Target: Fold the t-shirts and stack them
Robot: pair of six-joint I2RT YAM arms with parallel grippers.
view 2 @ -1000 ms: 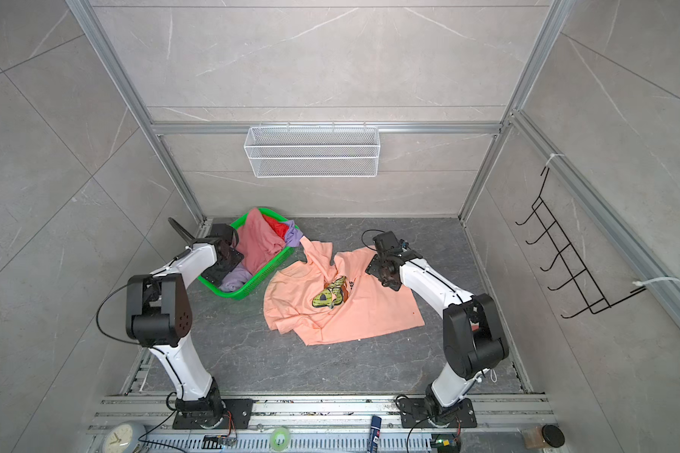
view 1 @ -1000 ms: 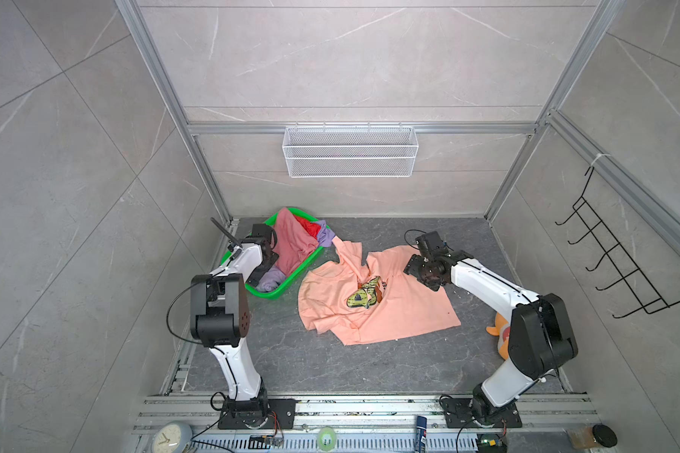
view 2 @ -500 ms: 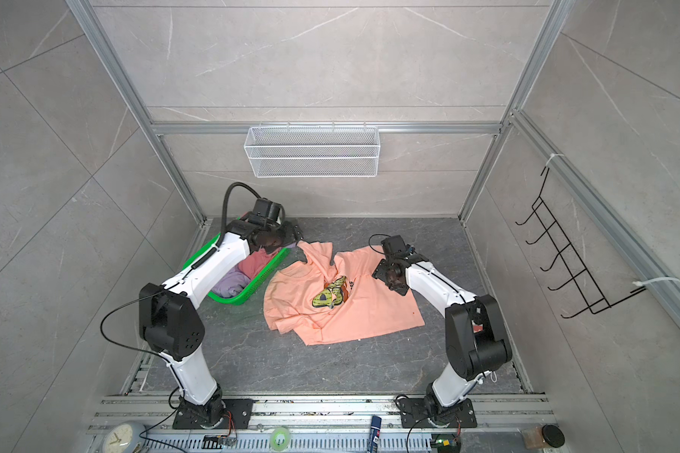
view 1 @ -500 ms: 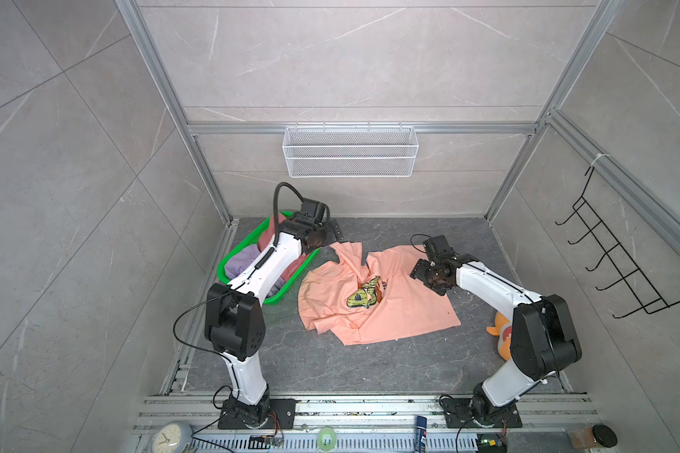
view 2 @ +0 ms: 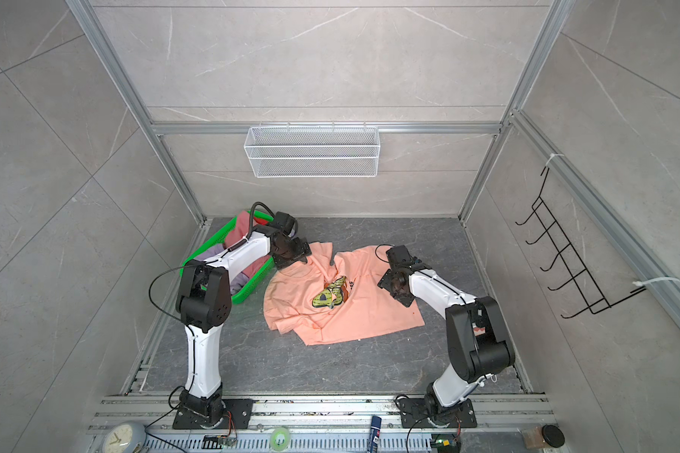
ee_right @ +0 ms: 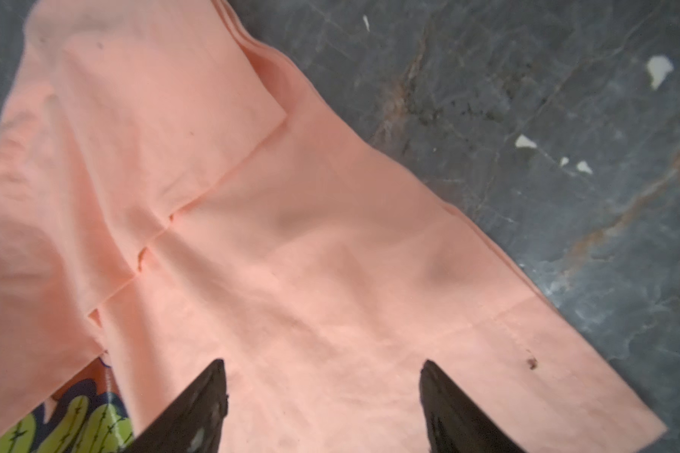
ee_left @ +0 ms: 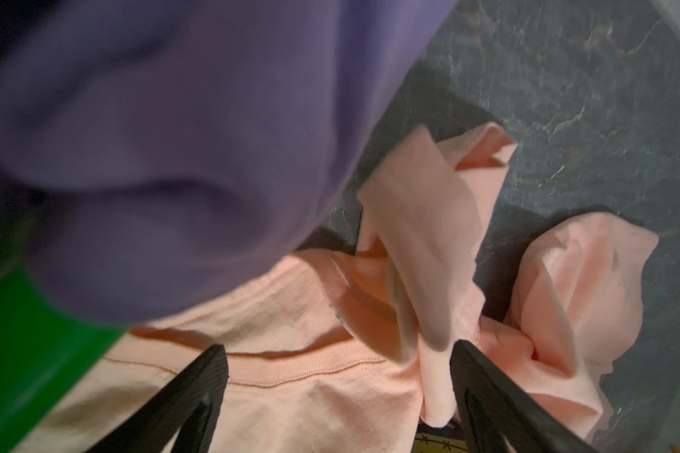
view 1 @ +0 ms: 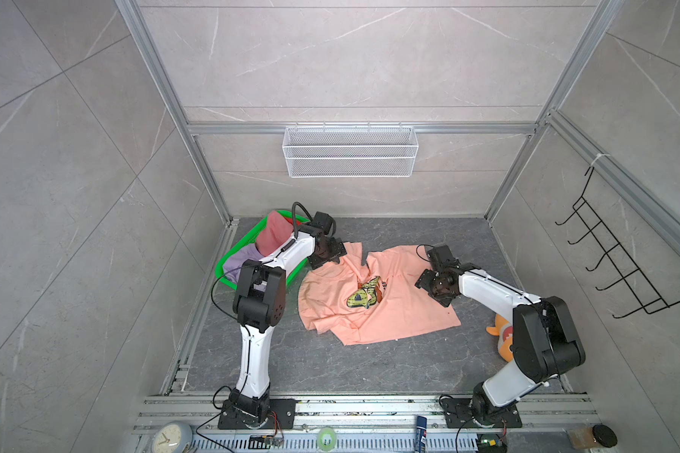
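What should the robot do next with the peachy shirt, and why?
Probably lower the left pincer and pinch the twisted fold so it can be pulled flat. The shirt lies mostly spread out, but that fold is bunched up by the collar. Both pincers are open and empty; the right pincer hovers over the smooth side.

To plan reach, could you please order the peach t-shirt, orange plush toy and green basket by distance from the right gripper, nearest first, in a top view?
From the right gripper:
1. peach t-shirt, directly beneath.
2. orange plush toy, at the right edge.
3. green basket, far left.
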